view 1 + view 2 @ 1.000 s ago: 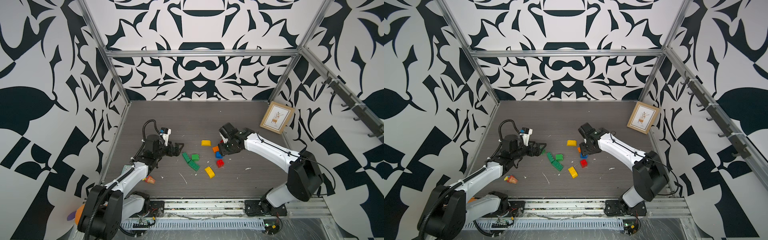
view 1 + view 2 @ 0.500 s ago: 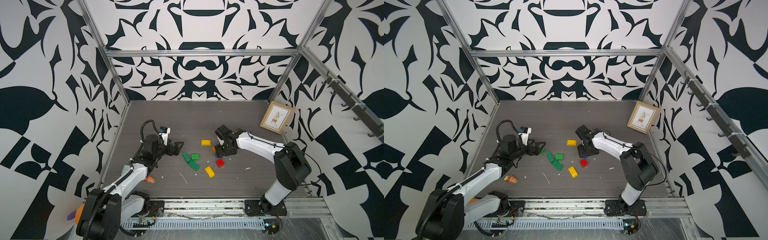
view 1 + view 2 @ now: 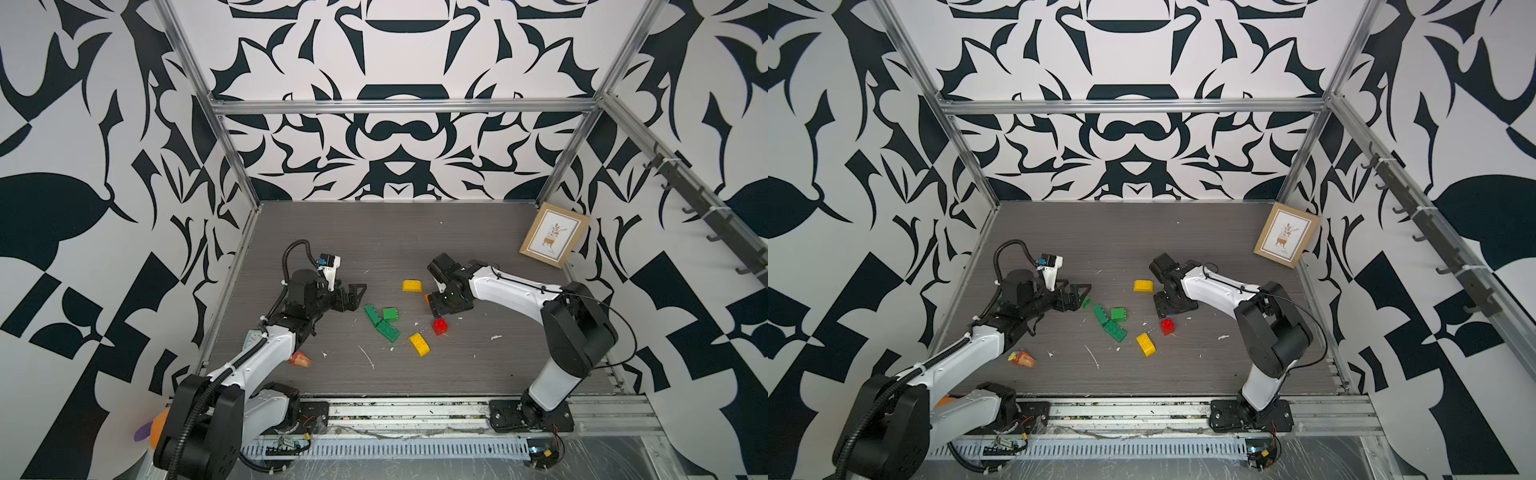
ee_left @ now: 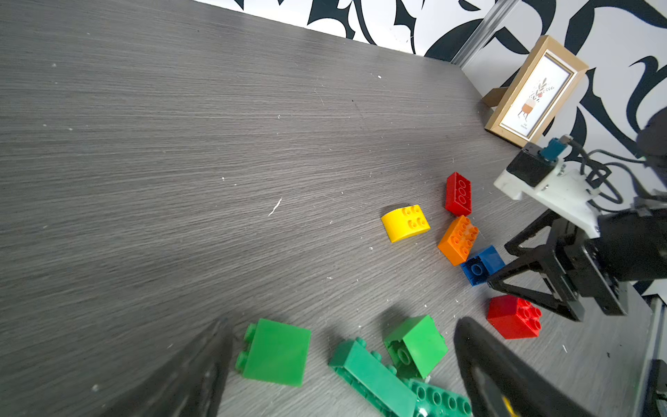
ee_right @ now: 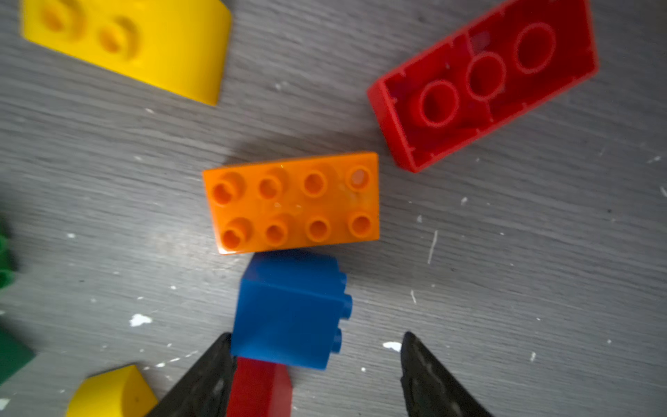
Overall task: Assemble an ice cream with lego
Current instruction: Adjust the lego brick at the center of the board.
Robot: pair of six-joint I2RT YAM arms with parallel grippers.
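Right gripper (image 5: 315, 335): spread, low over blue brick (image 5: 288, 310) beside orange brick (image 5: 292, 202). Left gripper (image 4: 343, 321): spread, near green bricks (image 4: 276, 352). Step: first pick, likely. Next: straddle blue brick, close.

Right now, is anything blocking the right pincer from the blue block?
Nothing visible. The right pincer is open, and the blue block lies right at its tips, with an orange block just beyond.
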